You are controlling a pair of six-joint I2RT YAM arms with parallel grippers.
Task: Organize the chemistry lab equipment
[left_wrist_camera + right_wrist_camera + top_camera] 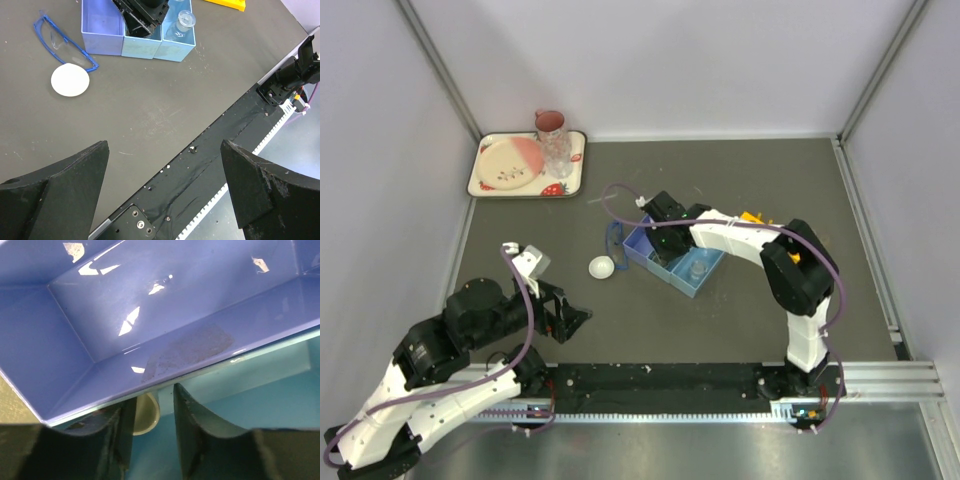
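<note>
The blue divided tray (692, 288) sits mid-table. My right gripper (660, 228) reaches down into its middle compartment. In the right wrist view the right gripper (153, 395) is open a small way. A small white round dish (146, 415) stands on edge against the left finger (120, 435), apart from the other finger. A small clear beaker (697, 268) stands in the tray's right compartment. A second white dish (602, 267) and the blue-rimmed goggles (60, 42) lie left of the tray. The yellow rack (750, 217) shows behind the right arm. My left gripper (575, 320) hangs wide open and empty near the front edge.
At the back left, a cream strawberry-patterned tray (575, 170) holds a plate, a pink mug (550, 123) and a clear tumbler (558, 152). A black rail (200, 170) runs along the table's near edge. Pale walls enclose three sides.
</note>
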